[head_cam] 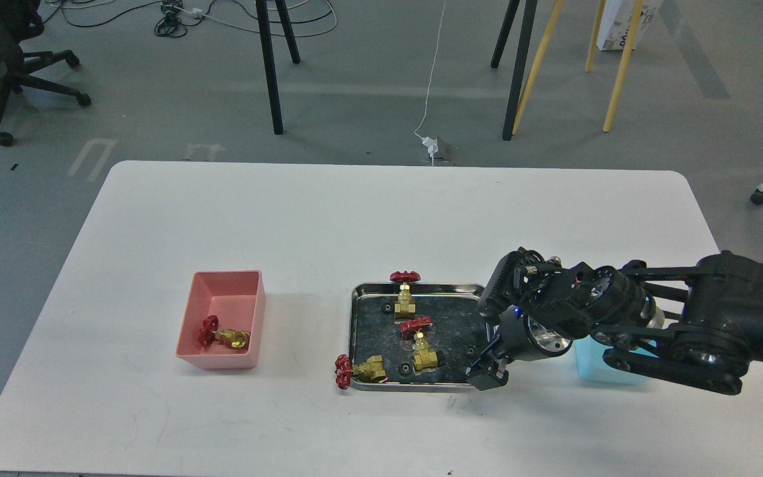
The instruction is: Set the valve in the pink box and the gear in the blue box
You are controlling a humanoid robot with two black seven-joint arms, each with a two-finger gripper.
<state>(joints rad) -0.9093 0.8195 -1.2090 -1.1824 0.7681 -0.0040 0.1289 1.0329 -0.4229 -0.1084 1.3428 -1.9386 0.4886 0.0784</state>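
End effector [487,371] over steel tray's [414,289] right edge, finger spread unclear, white table [289,218] open beyond.

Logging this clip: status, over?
Right gripper low over steel tray, jaw state unclear. Left arm unseen. One valve in pink box; three on tray. Blue box mostly hidden.

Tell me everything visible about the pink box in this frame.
The pink box is a salmon-pink rectangular bin, apparently plastic, with walls tapering to a smaller floor. It sits upright and open-topped on the white table, left of the steel tray and apart from it. One brass valve with a red handwheel lies on its side inside.
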